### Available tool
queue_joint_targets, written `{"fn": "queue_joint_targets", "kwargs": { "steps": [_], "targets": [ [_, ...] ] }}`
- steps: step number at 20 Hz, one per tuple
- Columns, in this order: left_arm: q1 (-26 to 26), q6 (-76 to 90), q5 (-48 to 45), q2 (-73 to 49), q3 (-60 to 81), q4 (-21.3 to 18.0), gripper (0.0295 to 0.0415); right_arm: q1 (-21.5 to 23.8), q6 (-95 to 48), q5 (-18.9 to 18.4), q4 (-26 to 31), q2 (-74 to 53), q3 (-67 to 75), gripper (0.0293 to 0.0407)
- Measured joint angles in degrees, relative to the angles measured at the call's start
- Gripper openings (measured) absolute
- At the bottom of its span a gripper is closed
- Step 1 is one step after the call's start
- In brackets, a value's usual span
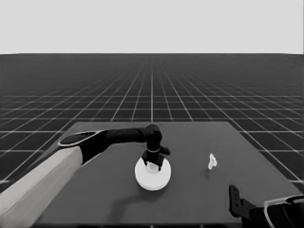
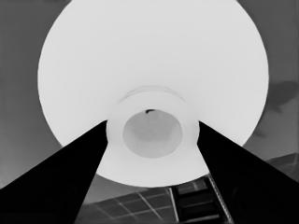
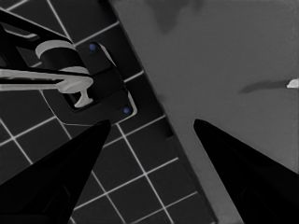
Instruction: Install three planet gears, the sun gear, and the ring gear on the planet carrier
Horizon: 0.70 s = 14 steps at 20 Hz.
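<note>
Pincer (image 1: 152, 164) of left arm apparently clasps smooth round part's (image 1: 152, 177) hub.

1. Left arm reaches in from the left, wrist bent downward, left end effector (image 1: 152, 163) pointing straight down, its fingers (image 2: 70, 182) closed against a raised white hub.
2. Right arm rests at lower right; right end effector (image 3: 149, 140) fingers spread apart, holding nothing.

The larger round part (image 1: 152, 176) hides whatever lies beneath it.

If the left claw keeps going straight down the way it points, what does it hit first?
The left claw already flanks the raised hub of the larger round part; going on, its fingers would probably meet that part's flat top.
</note>
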Motion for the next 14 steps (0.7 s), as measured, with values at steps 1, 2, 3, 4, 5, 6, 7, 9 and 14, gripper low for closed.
{"fn": "queue_joint_targets", "kwargs": {
  "steps": [1, 2, 3, 4, 5, 6, 7, 9, 14],
  "targets": [
    [0.00, 0.50, 0.00, 0.00, 0.00, 0.00, 0.0348, 0.00, 0.00, 0.00, 0.00, 0.00, 0.00, 0.0385],
    [0.01, 1.00, 0.00, 0.00, 0.00, -0.01, 0.0348, 0.00, 0.00, 0.00, 0.00, 0.00, 0.00, 0.0385],
    [0.00, 1.50, 0.00, 0.00, 0.00, 0.00, 0.0348, 0.00, 0.00, 0.00, 0.00, 0.00, 0.00, 0.0385],
    [0.00, 2.00, 0.00, 0.00, 0.00, 0.00, 0.0348, 0.00, 0.00, 0.00, 0.00, 0.00, 0.00, 0.0385],
    [0.00, 2.50, 0.00, 0.00, 0.00, 0.00, 0.0348, 0.00, 0.00, 0.00, 0.00, 0.00, 0.00, 0.0385],
    [0.00, 3.00, 0.00, 0.00, 0.00, 0.00, 0.0348, 0.00, 0.00, 0.00, 0.00, 0.00, 0.00, 0.0385],
    [0.00, 3.50, 0.00, 0.00, 0.00, 0.00, 0.0348, 0.00, 0.00, 0.00, 0.00, 0.00, 0.00, 0.0385],
    [0.00, 4.50, 0.00, 0.00, 0.00, 0.00, 0.0348, 0.00, 0.00, 0.00, 0.00, 0.00, 0.00, 0.0385],
    [-0.04, 6.47, 0.00, 0.01, 0.01, -0.01, 0.0381, 0.00, 0.00, 0.00, 0.00, 0.00, 0.00, 0.0385]
  ]
}}
